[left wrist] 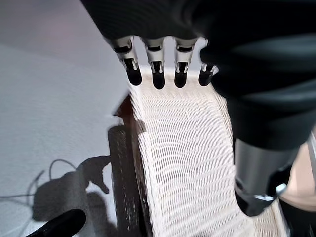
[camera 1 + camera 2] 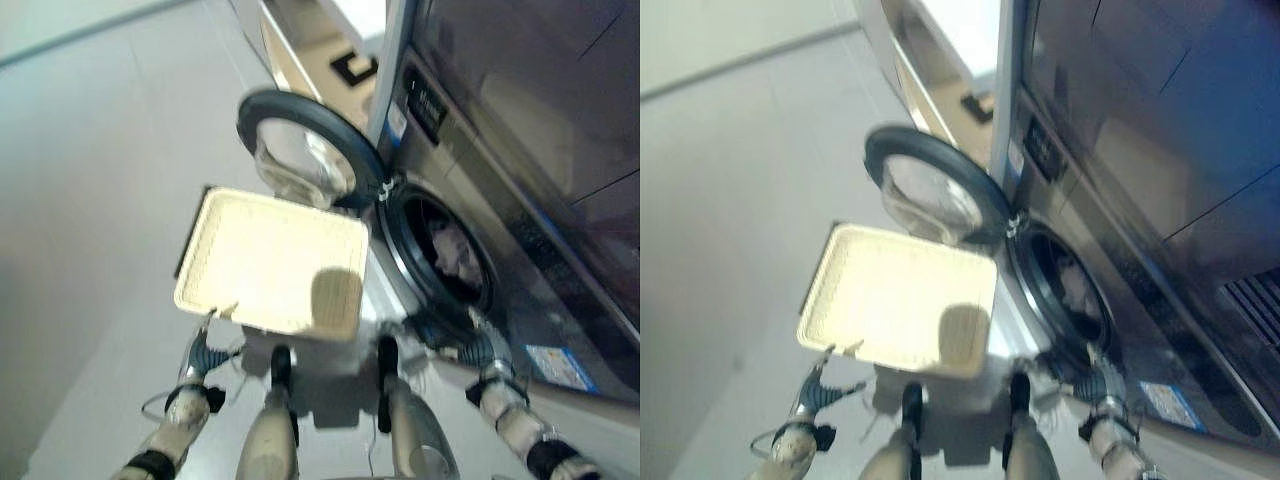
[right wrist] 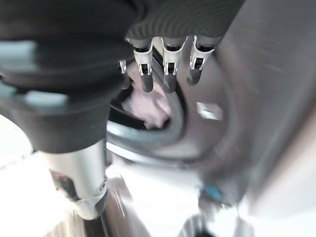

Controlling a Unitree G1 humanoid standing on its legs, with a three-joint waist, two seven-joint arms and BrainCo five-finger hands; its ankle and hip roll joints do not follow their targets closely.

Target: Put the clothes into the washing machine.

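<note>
Clothes [image 2: 452,255] inside washing machine [image 2: 500,190] drum.

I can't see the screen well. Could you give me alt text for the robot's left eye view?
A washing machine stands with its round door swung open and pale clothes inside the drum. Beside it sits a pale woven basket, its inside bare. The robot's left hand hangs near the basket's edge and its right hand just below the drum opening, both holding nothing.

Open door [image 2: 300,150] beside unblocked drum mouth [image 2: 440,250]
</note>
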